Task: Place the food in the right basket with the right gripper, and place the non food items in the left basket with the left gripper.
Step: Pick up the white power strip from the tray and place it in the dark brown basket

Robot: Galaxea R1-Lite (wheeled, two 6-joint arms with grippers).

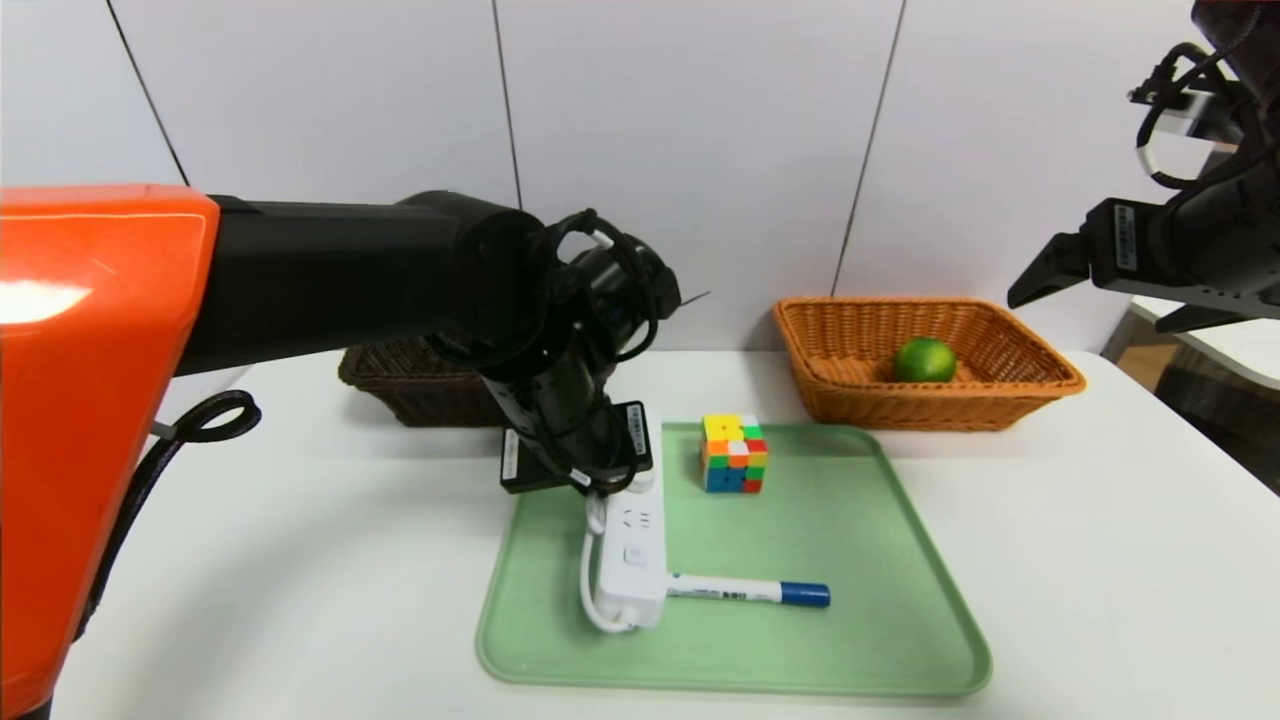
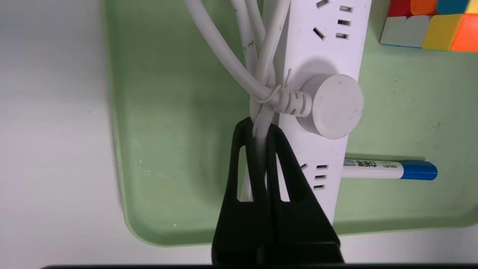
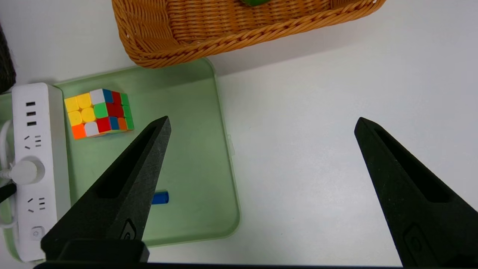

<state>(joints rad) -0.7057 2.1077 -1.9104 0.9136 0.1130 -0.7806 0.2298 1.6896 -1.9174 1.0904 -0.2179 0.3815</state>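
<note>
White plastic power strip (image 1: 632,560) on pale green tray (image 1: 850,640), centre frame; coiled white cord (image 2: 239,71) pinched by closed left gripper (image 2: 260,129). Round green lime (image 1: 924,360) inside orange-tan wicker basket (image 1: 1040,385), upper right. Right gripper (image 3: 261,125) spread wide, empty, far right.

Woven wicker basket (image 1: 1010,395); glossy lime (image 1: 924,360); smooth plastic tray (image 1: 900,640), power strip (image 1: 632,560); matt black fingers (image 3: 123,194).
</note>
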